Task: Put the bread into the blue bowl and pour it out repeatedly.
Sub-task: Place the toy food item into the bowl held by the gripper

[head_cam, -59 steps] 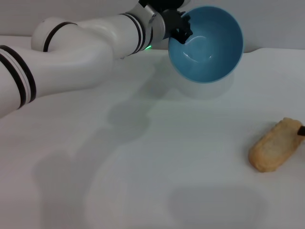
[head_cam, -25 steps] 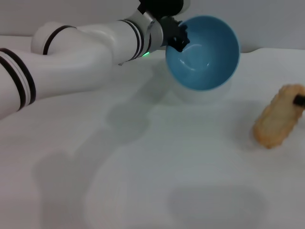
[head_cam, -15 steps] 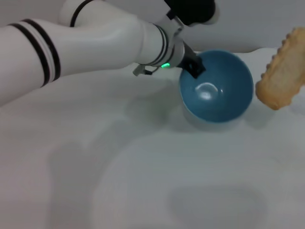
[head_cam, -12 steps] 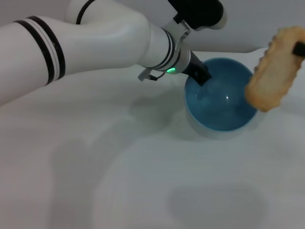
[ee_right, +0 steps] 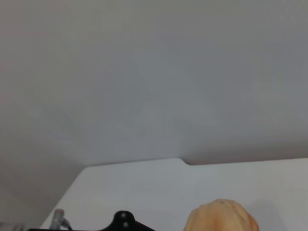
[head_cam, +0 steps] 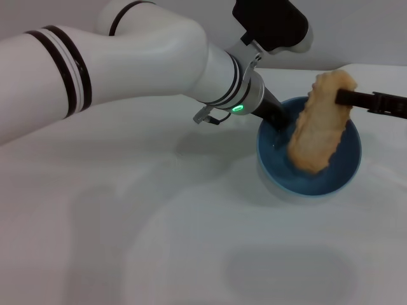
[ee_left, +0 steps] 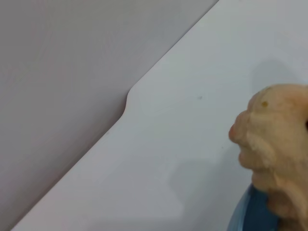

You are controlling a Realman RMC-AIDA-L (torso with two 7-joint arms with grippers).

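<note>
We see the bread hanging steeply tilted over the blue bowl, pale flat underside with scalloped edge facing us. Its lower end dips inside the bowl's opening; whether it touches the inside we cannot tell. Its upper end sits above the far rim. The right hand comes in from the right edge of the head view as a thin dark finger meeting the loaf's upper end. The hand looks clamped on the bread there, with only one finger showing.

The bowl is held just above the white table, right of centre, opening turned upward. The left hand reaches down from the big white left arm to the bowl's far-left rim. Its dark tip meets the rim, so we read it as gripped on the bowl, though the fingers are mostly hidden. A green light glows on the wrist just above it.

In the left wrist view we see the lumpy top of the loaf and a sliver of blue rim beneath it, with table and grey wall behind. In the right wrist view only the rounded tip of the bread and a dark part of the other arm show against the white table.
</note>
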